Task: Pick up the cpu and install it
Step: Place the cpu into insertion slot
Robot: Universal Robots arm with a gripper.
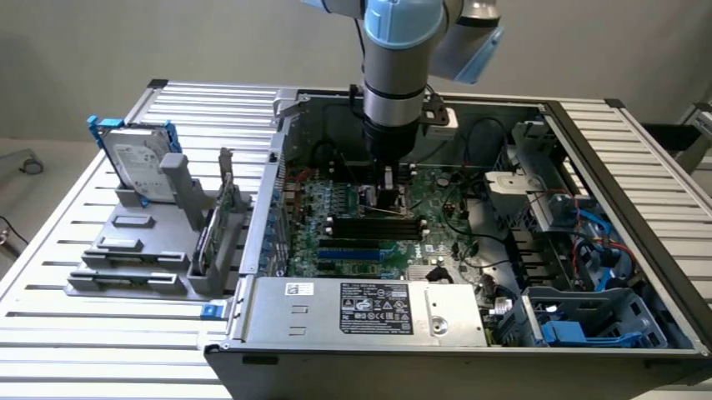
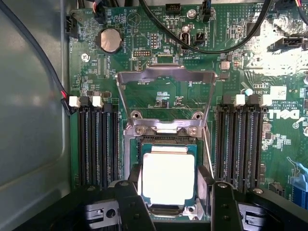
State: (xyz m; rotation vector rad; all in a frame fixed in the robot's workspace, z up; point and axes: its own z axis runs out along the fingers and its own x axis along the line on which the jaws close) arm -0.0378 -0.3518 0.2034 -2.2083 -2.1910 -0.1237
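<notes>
- A slatted aluminium table (image 1: pixel 67 275) fills the exterior view, reaching out to its left edge.
- At the exterior view's left, a grey fixture (image 1: pixel 139 250) stands on the table. A silver hard drive (image 1: pixel 139 158) with a blue bracket is propped upright at the back of it.
- In the centre of the frame an open computer case (image 1: pixel 278 150) lies on its side, showing a green motherboard (image 1: pixel 445 217) inside.
- In the lower centre, a grey power supply (image 1: pixel 368 308) with a black label sits at the near edge of the case.
- From the upper centre, the robot arm (image 1: pixel 395 83) reaches straight down into the case, with its gripper (image 1: pixel 388 196) low over the motherboard.
- In the wrist view, the gripper (image 2: pixel 171 187) is pinching the cpu (image 2: pixel 168 179), its two black fingers (image 2: pixel 132 204) set against opposite edges of the chip.
- The cpu, a square chip with a bright silvery top, lies level within the socket frame (image 2: pixel 166 129), whose metal load plate (image 2: pixel 166 77) is swung open.
- Black memory slots (image 2: pixel 98 144) run along both sides of the socket.
- At the exterior view's lower right, a blue drive caddy (image 1: pixel 579 329) sits in a corner of the case.
</notes>
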